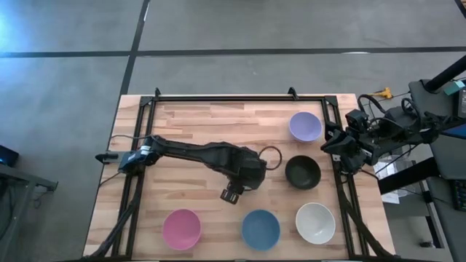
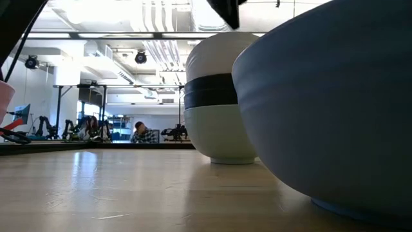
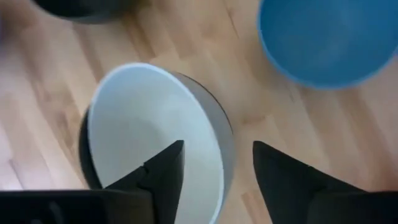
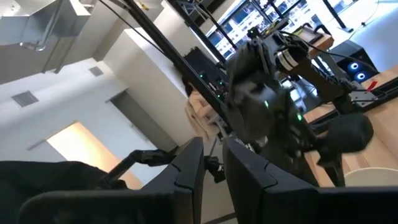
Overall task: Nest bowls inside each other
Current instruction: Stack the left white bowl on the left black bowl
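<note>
Bowls sit spread over the right and front parts of the wooden counter point(image 1: 196, 131), five showing from above. A lavender bowl point(image 1: 305, 126) stands near the far right corner, just inside the counter's black frame rail. A black bowl point(image 1: 302, 172) lies in front of it, apart from it, also near the right edge. Along the front edge run a pink bowl point(image 1: 181, 228), a blue bowl point(image 1: 261, 228) and a white bowl point(image 1: 315, 223), each clear of its neighbours with bare wood between. In the low view the white bowl point(image 2: 219, 109) is a nested stack, with a black band between two pale layers.

The left gripper point(image 1: 231, 193) hangs over the middle of the counter, left of the black bowl and behind the blue one, touching neither from above. In its wrist view the fingers point(image 3: 163, 171) are spread and empty, a white bowl point(image 3: 149, 134) below them and the blue bowl point(image 3: 323, 40) off to one side.

The right gripper point(image 1: 328, 143) waits beside the right edge, off the boards; its fingers point(image 4: 186, 168) stand nearly together with only a narrow gap, grasping nothing.

The whole left and far stretch of the counter is bare wood.
</note>
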